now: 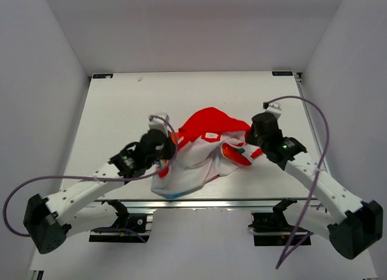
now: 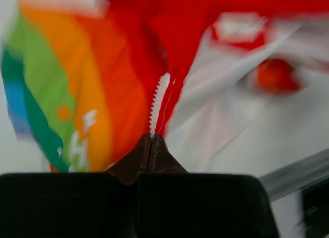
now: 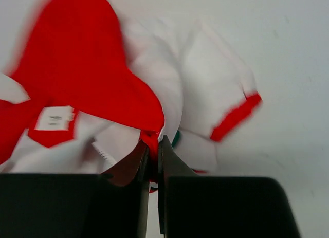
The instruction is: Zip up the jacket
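The jacket (image 1: 199, 156) lies crumpled near the table's front edge, red hood toward the back, white body with rainbow stripes toward the front. My left gripper (image 1: 166, 146) is shut on the jacket's left edge; the left wrist view shows its jaws (image 2: 151, 138) pinching the white zipper teeth (image 2: 159, 99) beside rainbow fabric (image 2: 77, 104). My right gripper (image 1: 253, 136) is shut on the jacket's right side; the right wrist view shows its jaws (image 3: 153, 145) clamped on a fold of red fabric (image 3: 152, 138), with the red hood (image 3: 77, 68) and a red-cuffed sleeve (image 3: 234, 117) beyond.
The white table (image 1: 121, 104) is walled on three sides. An aluminium rail (image 1: 205, 202) runs along its front edge just below the jacket. Purple cables loop from both arms.
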Controlling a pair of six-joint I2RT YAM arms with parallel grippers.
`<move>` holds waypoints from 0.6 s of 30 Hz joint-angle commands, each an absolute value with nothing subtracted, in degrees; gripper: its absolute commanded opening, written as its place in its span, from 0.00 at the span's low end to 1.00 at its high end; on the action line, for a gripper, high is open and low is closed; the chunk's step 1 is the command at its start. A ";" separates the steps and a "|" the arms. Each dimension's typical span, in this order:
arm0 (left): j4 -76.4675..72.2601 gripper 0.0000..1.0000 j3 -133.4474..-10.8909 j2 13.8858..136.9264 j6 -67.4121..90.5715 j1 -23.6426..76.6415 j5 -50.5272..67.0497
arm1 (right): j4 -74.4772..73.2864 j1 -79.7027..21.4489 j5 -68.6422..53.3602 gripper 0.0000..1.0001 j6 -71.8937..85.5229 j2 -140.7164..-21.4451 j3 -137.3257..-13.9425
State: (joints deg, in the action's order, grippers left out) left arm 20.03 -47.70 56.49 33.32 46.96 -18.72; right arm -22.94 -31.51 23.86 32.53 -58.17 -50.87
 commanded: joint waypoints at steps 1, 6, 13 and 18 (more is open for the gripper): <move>30.93 0.00 -36.17 57.83 41.21 47.11 -7.49 | -31.72 -31.20 31.81 0.00 39.98 -60.98 -46.24; 30.24 0.31 -31.29 55.20 38.78 49.04 4.81 | -30.94 -31.03 30.23 0.00 40.08 -62.67 -42.98; 27.69 0.98 -43.40 56.15 34.98 51.68 -3.04 | -26.73 -30.94 27.51 0.00 36.13 -61.62 -44.56; 36.55 0.98 -55.78 65.46 33.92 51.24 -23.09 | -24.70 -30.94 25.93 0.00 33.75 -60.65 -44.47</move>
State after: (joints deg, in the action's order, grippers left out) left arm 31.53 -50.85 61.60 35.16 51.53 -8.97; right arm -28.01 -31.14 26.06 35.57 -61.98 -42.24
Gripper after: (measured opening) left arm 0.980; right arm 0.084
